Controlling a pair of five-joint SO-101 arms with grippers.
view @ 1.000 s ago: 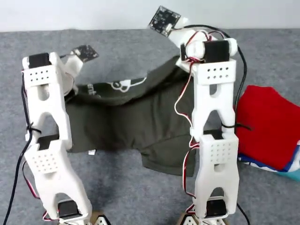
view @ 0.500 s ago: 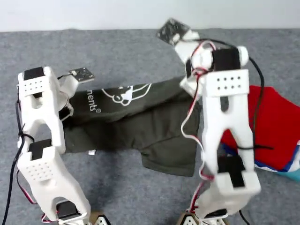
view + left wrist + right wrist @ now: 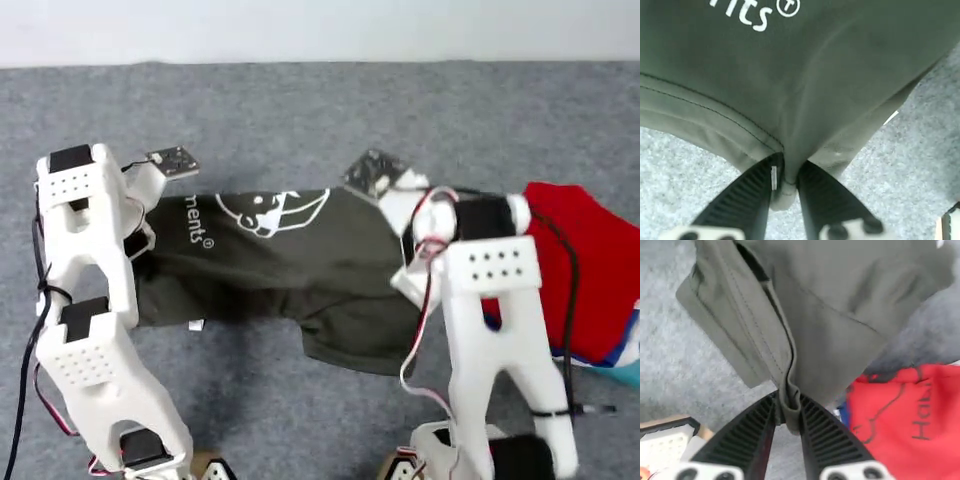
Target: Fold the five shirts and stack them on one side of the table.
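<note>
Midway through a fold, the olive-green cotton T-shirt with white chest print (image 3: pixel 270 250) lay across the middle of the grey felt-covered table (image 3: pixel 300 120), print side up, stretched between the two white arms. The left gripper (image 3: pixel 786 172) was clenched on a pinch of hem at one end of the shirt, cloth bunched between its black ribbed jaws. The right gripper (image 3: pixel 788 402) was clamped on a doubled seam at the other end, just beside the red folded shirt with dark lettering (image 3: pixel 585 265) at the table's right side. The step in hand appeared to be carrying the pinched edge over the body of the shirt. To do it well, both arms would probably need to travel together at an even height, so the held edge stayed taut and straight. One sleeve (image 3: pixel 360 345) jutted toward the near edge and the cloth around it was rumpled, so any slack risked being trapped as a crease. Neither claw, it seemed, should let go before the edge lay flat on the fabric below. The right arm also had to avoid dragging the red shirt out of place.
</note>
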